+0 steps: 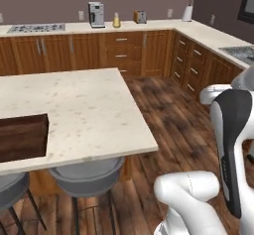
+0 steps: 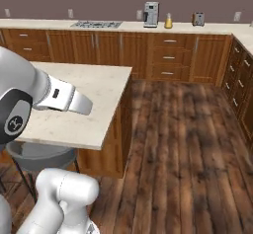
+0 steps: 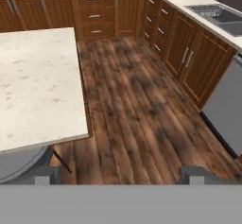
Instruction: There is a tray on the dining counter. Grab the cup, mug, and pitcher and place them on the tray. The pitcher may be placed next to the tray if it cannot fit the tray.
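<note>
The step in hand is judged to be an approach or search, with nothing yet collected: the tray (image 1: 22, 137) is seen at nine o'clock in the left base view, lying on the dining counter (image 1: 94, 110) against the picture's left edge, and the part of it that is visible is bare. A small yellow vessel (image 1: 116, 21) is made out on the back counter (image 1: 149, 27) at twelve o'clock, just beside the coffee machine (image 1: 96, 15) and short of the toaster (image 1: 140, 16); it is also picked up in the right base view (image 2: 168, 21). It is too small for it to be told whether it is the cup, the mug or something else. The gripper (image 3: 116, 175) is shown at six o'clock in the hand view, its two fingertips (image 3: 40, 176) set wide apart with nothing held between them; only floorboards (image 3: 137, 105) are framed in the gap. From the fingers, the corner of the dining counter lies toward nine o'clock, with a grey stool (image 3: 19, 161) tucked beneath it at seven, and the tray further off on that side. The next move is judged to call for the base to be driven toward the back counter so that the yellow vessel is brought within reach, after which the open fingers would have to be lined up around it.
</note>
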